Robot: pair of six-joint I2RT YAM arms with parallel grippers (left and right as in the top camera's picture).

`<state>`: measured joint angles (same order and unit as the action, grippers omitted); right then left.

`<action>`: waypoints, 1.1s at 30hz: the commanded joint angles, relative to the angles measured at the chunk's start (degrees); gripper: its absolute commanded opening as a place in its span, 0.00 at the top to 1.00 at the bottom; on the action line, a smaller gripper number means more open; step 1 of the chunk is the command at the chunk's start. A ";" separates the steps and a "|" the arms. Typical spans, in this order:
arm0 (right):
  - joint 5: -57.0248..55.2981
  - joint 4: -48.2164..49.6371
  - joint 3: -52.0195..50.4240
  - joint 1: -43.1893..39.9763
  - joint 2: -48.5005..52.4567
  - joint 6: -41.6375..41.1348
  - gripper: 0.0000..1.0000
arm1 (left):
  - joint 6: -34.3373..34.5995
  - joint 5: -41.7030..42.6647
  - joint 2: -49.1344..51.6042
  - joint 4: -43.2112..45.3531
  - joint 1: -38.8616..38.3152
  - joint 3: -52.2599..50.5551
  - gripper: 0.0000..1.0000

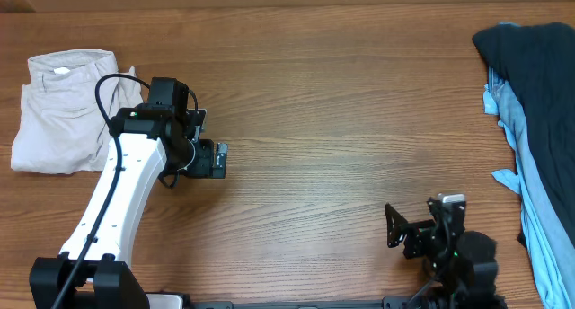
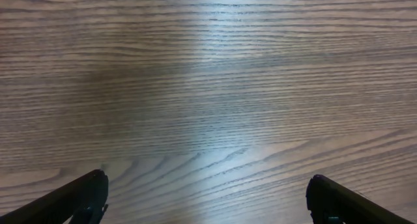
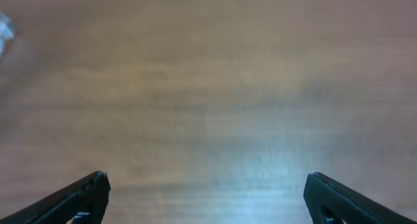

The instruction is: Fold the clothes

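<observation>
- Beige shorts, overhead: lay at the far-left corner of the table, bunched into a rough rectangle, nothing touching them. Left gripper hung near them over bare wood. Right gripper sat well apart by the near edge.
- Left wrist: fingers spread wide, nothing between them, only wood grain below.
- Right wrist: fingers likewise wide and empty.
- Judgement: fold loosely done or pending; tidying it would call for the left arm to reach a hem.
</observation>
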<state>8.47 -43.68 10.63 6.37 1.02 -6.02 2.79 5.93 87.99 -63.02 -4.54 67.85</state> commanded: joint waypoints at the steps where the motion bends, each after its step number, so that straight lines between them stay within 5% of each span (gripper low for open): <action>1: -0.28 0.52 -0.83 0.04 -0.42 0.09 0.00 | -0.02 -0.15 0.09 0.07 -0.35 0.22 0.00; 14: -0.26 0.55 -0.83 0.04 -0.42 0.09 0.00 | -0.02 -0.59 -4.11 2.27 -1.38 -2.29 0.00; 22: -0.28 0.55 -0.83 0.04 -0.42 0.09 0.00 | 2.29 -12.22 -41.29 20.33 -2.29 -29.38 0.00; 28: -0.26 0.55 -0.83 0.04 -0.42 0.09 0.00 | 1.53 -11.56 -72.50 33.88 -1.38 -51.84 0.00; 33: -0.28 0.55 -0.83 0.04 -0.42 0.09 0.00 | 2.67 -10.78 -86.09 38.38 -1.38 -59.80 0.00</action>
<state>8.54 -43.13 10.66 6.37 0.99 -6.00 4.29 -5.17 7.88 -26.57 -6.26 11.51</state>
